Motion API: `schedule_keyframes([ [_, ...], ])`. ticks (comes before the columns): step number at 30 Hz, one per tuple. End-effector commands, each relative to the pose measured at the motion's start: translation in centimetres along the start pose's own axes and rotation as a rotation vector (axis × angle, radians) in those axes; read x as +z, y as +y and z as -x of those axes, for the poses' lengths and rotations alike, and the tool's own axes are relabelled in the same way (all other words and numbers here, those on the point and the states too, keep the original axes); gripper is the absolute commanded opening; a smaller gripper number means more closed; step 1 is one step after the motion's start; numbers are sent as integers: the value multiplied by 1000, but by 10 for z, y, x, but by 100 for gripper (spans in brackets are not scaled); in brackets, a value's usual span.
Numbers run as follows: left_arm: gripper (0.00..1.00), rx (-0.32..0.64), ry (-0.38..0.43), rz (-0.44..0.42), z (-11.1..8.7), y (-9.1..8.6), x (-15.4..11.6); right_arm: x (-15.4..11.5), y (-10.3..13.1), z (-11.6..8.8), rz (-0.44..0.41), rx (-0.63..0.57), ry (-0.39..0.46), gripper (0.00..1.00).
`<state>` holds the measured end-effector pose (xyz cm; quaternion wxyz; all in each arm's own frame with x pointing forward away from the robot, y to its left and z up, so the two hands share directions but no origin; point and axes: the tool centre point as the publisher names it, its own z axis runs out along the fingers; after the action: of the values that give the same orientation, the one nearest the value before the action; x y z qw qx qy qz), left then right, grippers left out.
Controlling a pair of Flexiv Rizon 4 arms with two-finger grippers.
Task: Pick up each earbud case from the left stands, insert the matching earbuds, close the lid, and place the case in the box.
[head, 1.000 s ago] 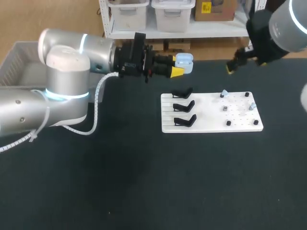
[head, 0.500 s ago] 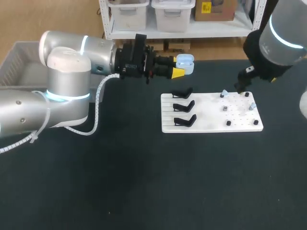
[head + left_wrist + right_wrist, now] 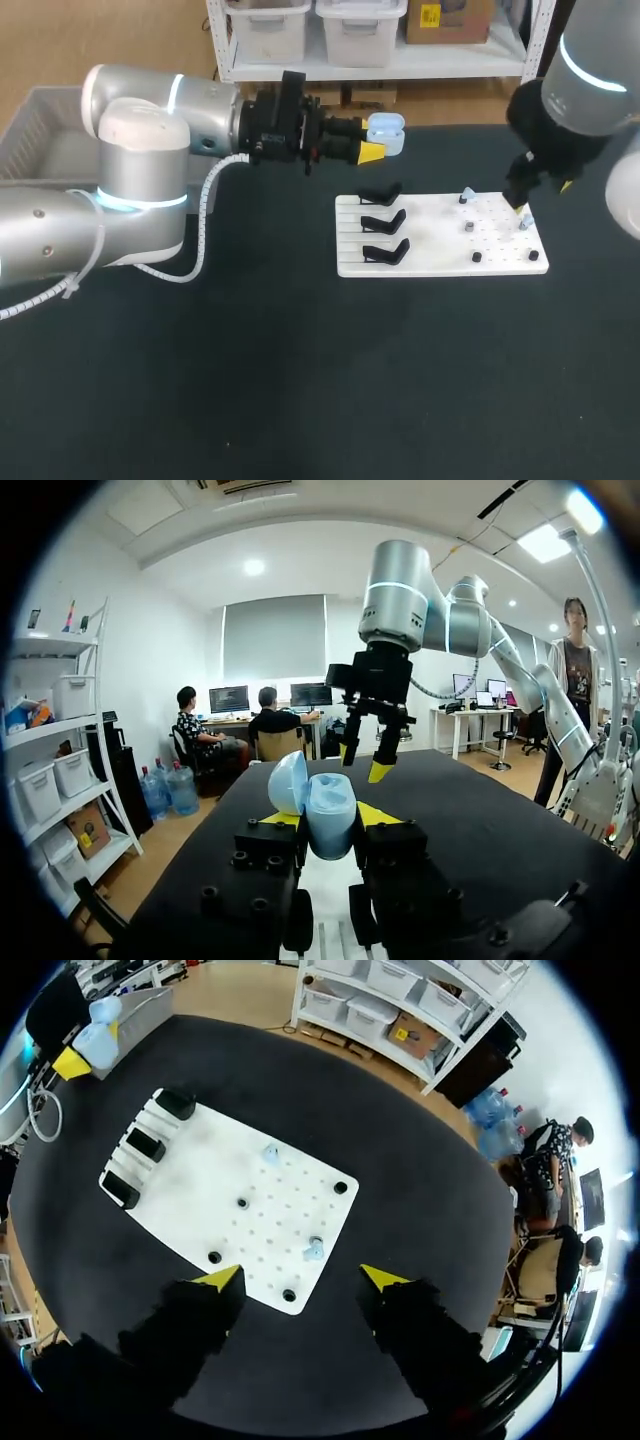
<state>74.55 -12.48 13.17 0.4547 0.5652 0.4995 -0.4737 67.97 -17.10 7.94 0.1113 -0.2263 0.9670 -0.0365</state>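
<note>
Our left arm [image 3: 135, 150] and right arm [image 3: 590, 45] were silver with blue rings; a white coiled cable [image 3: 203, 225] trailed; the left gripper [image 3: 374, 139] was black, yellow-tipped.

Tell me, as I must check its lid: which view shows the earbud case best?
Left wrist view: the earbud case sits close up, lid open, clamped in the left gripper. The head view shows it small; the right wrist view, plainly at the upper left.

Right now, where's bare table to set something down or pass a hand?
Free: the table on the near side of the white board, and left of it. Crowded: the board, with stands, pegs, earbuds, open right gripper above.
</note>
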Motion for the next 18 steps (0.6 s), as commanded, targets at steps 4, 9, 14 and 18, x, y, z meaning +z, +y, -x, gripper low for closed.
schedule_keyframes([
  [4, 0, 3, -3, 5, -1, -2, 0, 15, 4, -3, 16, -6, 55, 61],
  [9, 0, 3, -3, 5, -1, -2, 0, 25, 7, -9, 27, -7, 81, 54],
  [14, 0, 3, -3, 5, -1, -2, 0, 31, 7, -10, 22, -15, 87, 48],
  [18, 0, 3, -3, 5, -1, -2, 0, 35, 7, -9, 17, -26, 90, 46],
])
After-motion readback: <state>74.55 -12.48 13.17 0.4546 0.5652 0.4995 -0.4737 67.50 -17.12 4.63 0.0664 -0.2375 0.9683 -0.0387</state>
